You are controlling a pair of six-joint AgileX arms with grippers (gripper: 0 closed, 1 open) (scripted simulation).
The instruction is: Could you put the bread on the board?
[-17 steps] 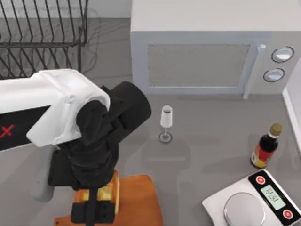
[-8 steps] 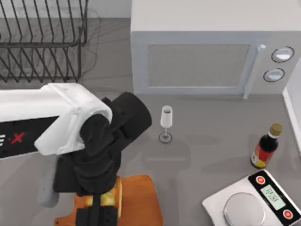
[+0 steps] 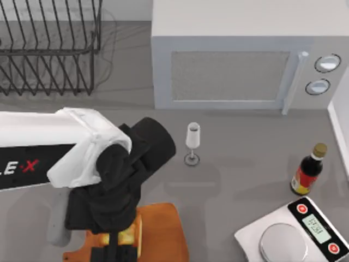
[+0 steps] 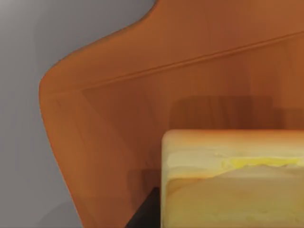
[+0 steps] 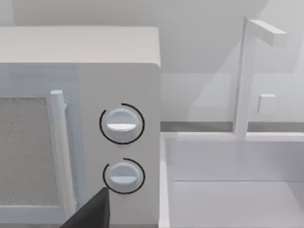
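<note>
Left gripper clamps bread | you hold it low over board to set down

Grey worktop seen from above. Wire dish rack at back-left corner; white microwave along back edge, centre to right. Small wine glass upright mid-worktop. Sauce bottle nr right edge. White digital scale at front-right corner. Orange-brown board at front edge, left of centre.
</note>
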